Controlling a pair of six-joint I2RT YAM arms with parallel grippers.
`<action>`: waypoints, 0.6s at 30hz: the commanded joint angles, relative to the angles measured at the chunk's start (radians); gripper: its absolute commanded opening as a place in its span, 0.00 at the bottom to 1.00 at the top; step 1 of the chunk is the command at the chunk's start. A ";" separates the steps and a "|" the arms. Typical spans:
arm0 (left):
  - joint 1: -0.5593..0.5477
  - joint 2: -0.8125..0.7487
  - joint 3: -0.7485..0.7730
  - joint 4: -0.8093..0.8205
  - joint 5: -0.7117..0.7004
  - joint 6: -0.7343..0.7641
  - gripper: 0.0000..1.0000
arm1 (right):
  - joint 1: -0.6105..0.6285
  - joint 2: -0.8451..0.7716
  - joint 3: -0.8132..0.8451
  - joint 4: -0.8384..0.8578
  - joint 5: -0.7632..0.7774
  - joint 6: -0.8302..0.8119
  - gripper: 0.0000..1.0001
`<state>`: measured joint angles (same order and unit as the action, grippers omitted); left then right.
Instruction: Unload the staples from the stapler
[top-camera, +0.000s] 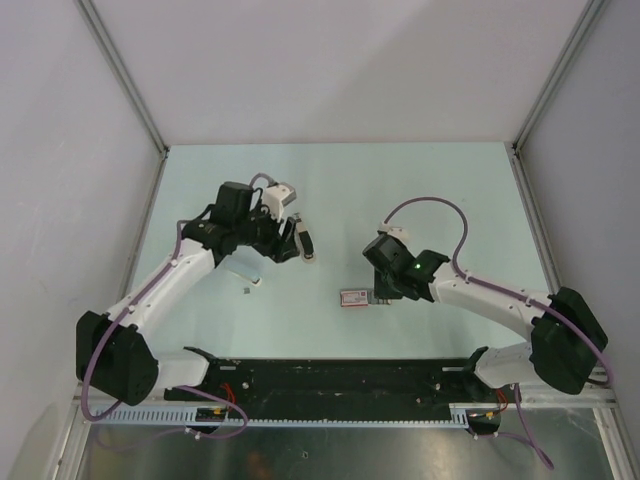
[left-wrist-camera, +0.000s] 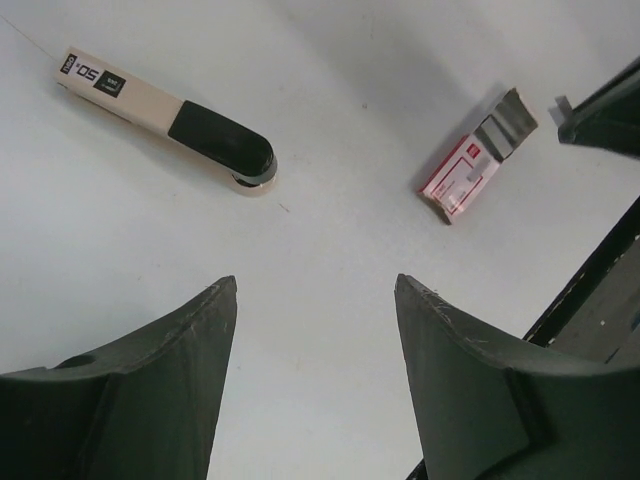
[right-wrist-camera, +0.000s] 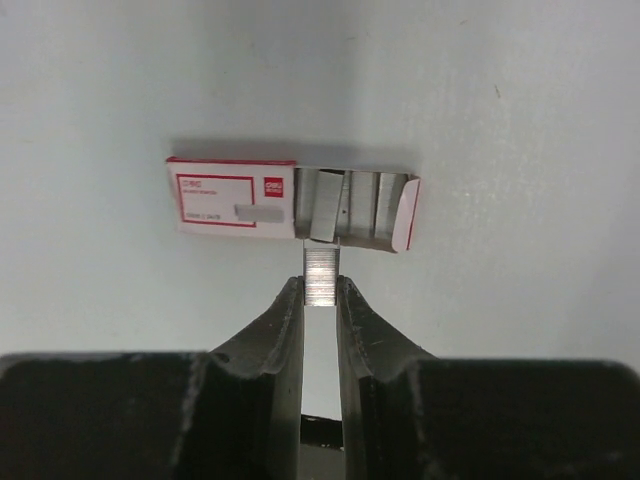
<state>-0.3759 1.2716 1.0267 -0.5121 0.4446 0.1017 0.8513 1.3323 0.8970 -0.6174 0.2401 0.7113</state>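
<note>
right gripper (right-wrist-camera: 320, 292) is clamped on a short strip of staples (right-wrist-camera: 320, 268), pinched across its width. the strip sticks out ahead of the fingertips. its front end is right at the near lip of the open tray of the red-and-white box (right-wrist-camera: 235, 200); we can't tell if it touches. the tray already has grey strips in it.

we read the step as dropping this strip into the tray. to do it well:
- keep the strip level.
- lift its front end over the lip instead of shoving the box along the table (top-camera: 400, 180).
- carry on until most of the strip is over the tray, then open slowly so it doesn't flick out.
- the box looks light and nothing holds it, so we expect any push to slide it.

the strip's long axis runs straight out along the gripper's line, pointing at the tray and crosswise to the box's length.

left gripper (left-wrist-camera: 315, 300) is spread wide with nothing between the fingers. the stapler (left-wrist-camera: 170, 115) lies flat on the table ahead of it, apart from the box, and neither gripper touches it. in the left wrist view its long axis runs diagonally. the pale labelled end is upper left; the black rounded end with the silvery part is lower right, facing the box side.
</note>
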 joint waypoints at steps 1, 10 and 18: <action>-0.037 -0.023 -0.008 -0.019 -0.031 0.118 0.69 | 0.008 0.040 0.010 -0.002 0.062 0.024 0.00; -0.085 -0.009 -0.011 -0.033 -0.055 0.137 0.67 | 0.007 0.111 0.010 0.011 0.085 0.014 0.00; -0.100 -0.011 -0.006 -0.036 -0.059 0.135 0.67 | 0.003 0.146 0.009 0.009 0.089 0.012 0.00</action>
<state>-0.4637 1.2716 1.0206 -0.5423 0.3767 0.1757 0.8536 1.4601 0.8970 -0.6163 0.2947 0.7147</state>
